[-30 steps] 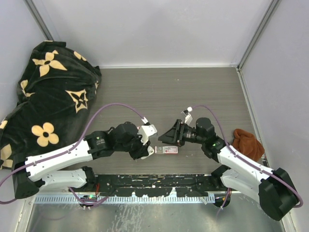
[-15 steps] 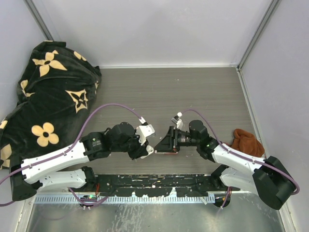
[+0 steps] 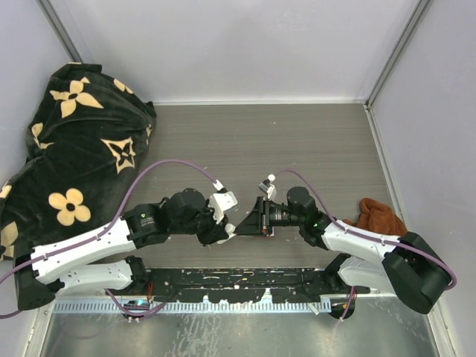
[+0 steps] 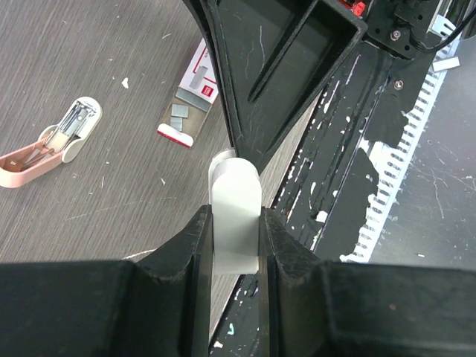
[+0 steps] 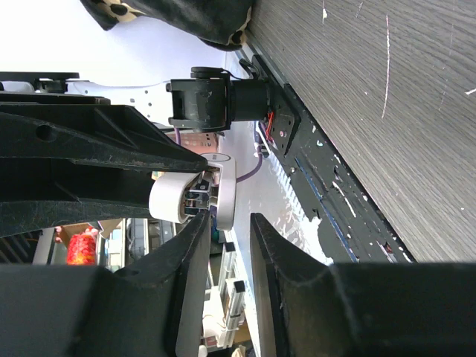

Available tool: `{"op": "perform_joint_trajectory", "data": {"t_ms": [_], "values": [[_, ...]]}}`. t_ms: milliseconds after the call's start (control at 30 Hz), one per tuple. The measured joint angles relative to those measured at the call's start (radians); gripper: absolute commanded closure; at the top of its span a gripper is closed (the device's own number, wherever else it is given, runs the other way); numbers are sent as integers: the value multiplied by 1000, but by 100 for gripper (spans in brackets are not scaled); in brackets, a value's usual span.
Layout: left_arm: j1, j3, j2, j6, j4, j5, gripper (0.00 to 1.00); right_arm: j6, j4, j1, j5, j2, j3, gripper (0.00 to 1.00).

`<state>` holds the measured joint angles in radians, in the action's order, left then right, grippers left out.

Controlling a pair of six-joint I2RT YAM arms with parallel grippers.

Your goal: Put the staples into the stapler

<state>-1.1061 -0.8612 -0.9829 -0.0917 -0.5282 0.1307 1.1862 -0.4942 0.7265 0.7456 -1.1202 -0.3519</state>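
My left gripper is shut on a small white stapler, held well above the table's near edge. The stapler also shows in the right wrist view, gaping open just past the tips of my right gripper. That gripper's jaws stand a narrow gap apart with nothing between them. In the top view the right gripper sits tip to tip with the left gripper. The staples box, red and white, lies on the table with loose staple strips at its mouth. The top view hides it under the right gripper.
A second stapler, pinkish-white and hinged open, lies left of the box. A black flower-print blanket fills the left side and a brown cloth lies at the right. The black mounting rail runs along the near edge.
The right gripper has moved left and down over the staples box to meet the held stapler, and its jaws have narrowed. The left gripper keeps its hold and has barely shifted.
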Motion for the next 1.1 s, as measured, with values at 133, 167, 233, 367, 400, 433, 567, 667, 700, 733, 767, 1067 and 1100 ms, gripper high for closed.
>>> {"op": "perform_joint_trajectory", "data": {"t_ms": [133, 167, 233, 367, 400, 433, 567, 667, 700, 733, 767, 1067, 1100], "values": [[0, 2, 3, 0, 0, 4, 100, 16, -30, 1, -5, -4, 20, 68], [0, 2, 4, 0, 0, 5, 100, 21, -35, 1, -6, -4, 26, 68], [0, 4, 5, 0, 1, 5, 100, 26, -48, 1, -12, -4, 32, 69], [0, 15, 15, -1, 8, 13, 100, 48, -82, 5, -19, -10, 45, 71], [0, 17, 19, -1, 10, 14, 100, 54, -93, 5, -19, -12, 47, 71], [0, 19, 23, -1, 11, 15, 100, 61, -103, 5, -18, -13, 49, 71], [0, 20, 35, -1, 16, 14, 100, 77, -134, 10, -14, -13, 49, 74], [0, 20, 36, -1, 16, 16, 100, 77, -138, 19, -11, -13, 49, 82], [0, 20, 36, -1, 15, 16, 100, 77, -140, 23, -11, -14, 48, 87], [0, 20, 35, 0, 13, 18, 100, 77, -142, 26, -11, -15, 46, 91], [0, 20, 34, 1, 13, 20, 100, 77, -142, 27, -11, -18, 46, 95], [0, 20, -3, 28, 15, 16, 60, 72, -107, 34, -69, 3, 61, 99], [0, 20, -6, 30, 18, 11, 49, 68, -105, 36, -85, 11, 64, 99]]}}
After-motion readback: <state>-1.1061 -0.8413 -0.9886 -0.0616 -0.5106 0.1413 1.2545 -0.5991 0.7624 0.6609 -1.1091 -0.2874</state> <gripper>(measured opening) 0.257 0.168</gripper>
